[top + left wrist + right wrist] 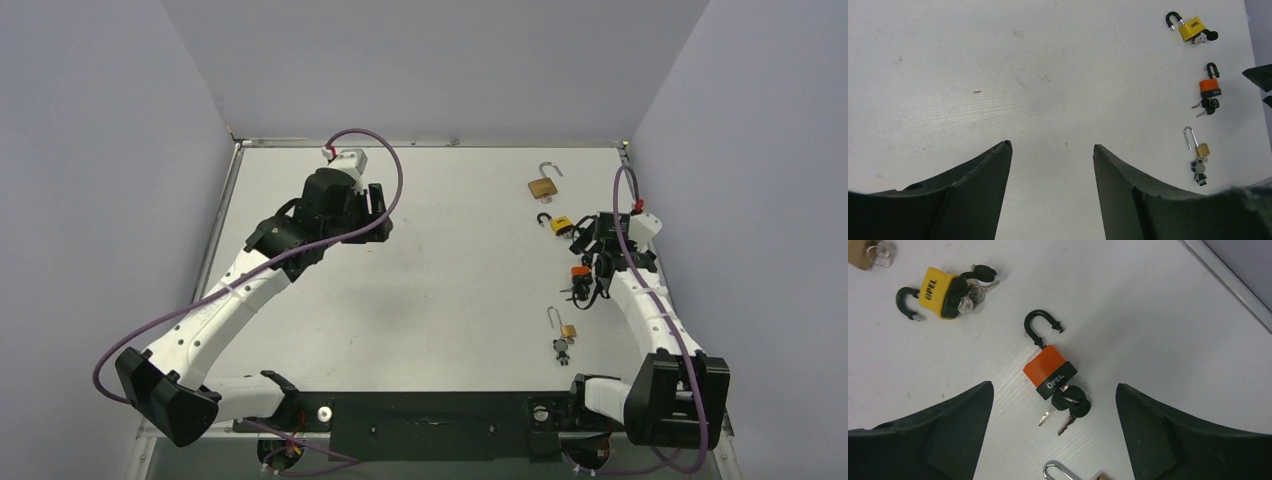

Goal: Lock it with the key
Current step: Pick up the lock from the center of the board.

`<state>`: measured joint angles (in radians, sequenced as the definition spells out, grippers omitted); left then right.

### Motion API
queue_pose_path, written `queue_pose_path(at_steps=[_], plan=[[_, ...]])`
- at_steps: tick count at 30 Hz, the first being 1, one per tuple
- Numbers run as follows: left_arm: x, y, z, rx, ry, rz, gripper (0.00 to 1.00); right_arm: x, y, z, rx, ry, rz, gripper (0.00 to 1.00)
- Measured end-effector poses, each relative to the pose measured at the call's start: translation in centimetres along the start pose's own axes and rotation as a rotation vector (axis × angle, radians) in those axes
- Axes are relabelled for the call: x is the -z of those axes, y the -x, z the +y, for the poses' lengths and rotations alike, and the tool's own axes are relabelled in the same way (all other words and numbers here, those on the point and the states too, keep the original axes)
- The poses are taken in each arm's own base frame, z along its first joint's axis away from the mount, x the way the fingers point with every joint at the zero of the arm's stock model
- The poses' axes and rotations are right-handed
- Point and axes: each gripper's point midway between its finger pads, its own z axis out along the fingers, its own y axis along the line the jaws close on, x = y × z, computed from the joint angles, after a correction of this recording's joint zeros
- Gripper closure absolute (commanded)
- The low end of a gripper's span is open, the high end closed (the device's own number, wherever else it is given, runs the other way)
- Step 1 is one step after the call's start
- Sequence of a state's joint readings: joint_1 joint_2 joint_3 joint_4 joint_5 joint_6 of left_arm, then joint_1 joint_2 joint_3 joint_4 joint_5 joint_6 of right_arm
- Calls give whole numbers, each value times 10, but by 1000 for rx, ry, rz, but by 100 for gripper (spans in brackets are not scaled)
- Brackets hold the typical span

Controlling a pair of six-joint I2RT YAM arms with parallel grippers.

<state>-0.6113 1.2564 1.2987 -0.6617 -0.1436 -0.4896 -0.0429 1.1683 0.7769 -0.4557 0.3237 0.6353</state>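
We logged the orange padlock (1050,372) lying flat, shackle open, key bunch (1068,407) in its cylinder. The right gripper (1054,385) hovered directly over it, fingers spread wide, grasping nothing. The left gripper (1052,144), partly open and empty, hung well apart from that padlock; a yellow padlock (935,290) lay near the orange one.

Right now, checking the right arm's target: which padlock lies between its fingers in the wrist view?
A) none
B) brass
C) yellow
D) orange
D: the orange padlock, shackle open, lies between the right gripper's spread fingers, while the yellow padlock sits off to the upper left.
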Motion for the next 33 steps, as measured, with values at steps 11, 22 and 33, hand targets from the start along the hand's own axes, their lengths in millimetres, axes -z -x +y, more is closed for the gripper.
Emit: queue_pose_path(at_steps=[11,22,33], plan=[[17,10,0,20,-41,-35,41,-54,-33,3,-24,5,159,11],[15,4,2,21,-51,-11,41,-88,-51,4,23,-31,223,12],[17,5,7,30,-44,-18,41,-80,-66,30,147,18,242,17]])
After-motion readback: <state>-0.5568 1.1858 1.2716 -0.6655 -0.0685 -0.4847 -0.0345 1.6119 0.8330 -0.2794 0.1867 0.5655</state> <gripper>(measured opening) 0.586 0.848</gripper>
